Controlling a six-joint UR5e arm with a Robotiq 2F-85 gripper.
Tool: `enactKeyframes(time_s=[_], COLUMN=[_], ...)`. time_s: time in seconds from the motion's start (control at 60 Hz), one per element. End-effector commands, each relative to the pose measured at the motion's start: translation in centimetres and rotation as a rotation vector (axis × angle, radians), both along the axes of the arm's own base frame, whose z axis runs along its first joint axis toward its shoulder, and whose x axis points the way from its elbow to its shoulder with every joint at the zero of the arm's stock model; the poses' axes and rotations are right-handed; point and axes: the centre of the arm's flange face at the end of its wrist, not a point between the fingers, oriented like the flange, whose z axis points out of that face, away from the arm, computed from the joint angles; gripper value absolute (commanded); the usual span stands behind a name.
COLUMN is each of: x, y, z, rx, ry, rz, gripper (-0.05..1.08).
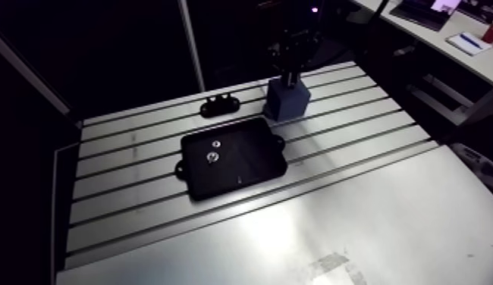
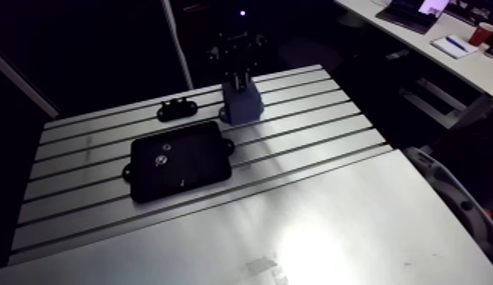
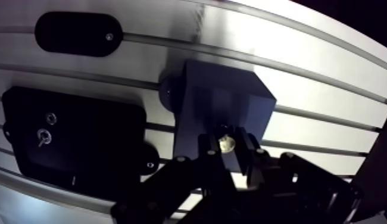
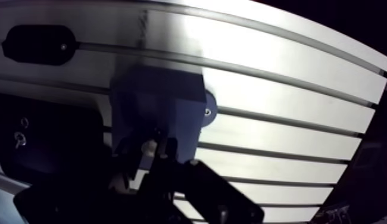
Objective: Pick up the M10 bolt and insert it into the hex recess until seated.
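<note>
Arm view: hand [image 1: 290, 74] is down on top of the blue block [image 1: 289, 102] at the far side of the worktop [image 1: 356, 220]. Black tray [image 1: 246, 168] sits nearer, just beside the block, with three small metal pieces [image 1: 211, 158] in it, two close together. A black bracket [image 1: 219, 104] lies beyond the tray.

Wrist view: M10 bolt [image 3: 227, 142] is between the fingers [image 3: 206, 148], shiny head showing, right over the block's top face. Fingers look clamped on the bolt, one each side of the head. Too dark under the head, so I can't tell how deep it sits in the block. Tray is off to one side of the hand, the same three pieces in it.
</note>
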Motion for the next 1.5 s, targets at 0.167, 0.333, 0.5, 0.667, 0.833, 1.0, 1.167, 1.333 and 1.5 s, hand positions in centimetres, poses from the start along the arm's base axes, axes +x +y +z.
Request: enactKeyframes(time_s=[0.167,0.333,0.5,0.667,0.833,1.0,1.167,1.333,1.5], x=[0.11,0.10,0.04,0.06,0.09,-0.04,-0.27,-0.14,-0.06], y=[-0.13,-0.12,0.02,0.00,-0.01,0.05,0.23,0.09,-0.06], z=[0.05,-0.04,0.08,0.05,-0.02,0.06,0.41,0.19,0.05], rx=[-0.004,-0.007,-0.005,-0.009,-0.011,-0.010,-0.009,-0.015,-0.022], ry=[-0.002,-0.004,-0.002,-0.002,-0.003,0.002,0.010,0.004,0.000], rz=[0.043,0.064,0.071,0.093,0.116,0.141,0.168,0.192,0.224], gripper=[0.72,0.73,0.73,0.73,0.74,0.74,0.75,0.75,0.75])
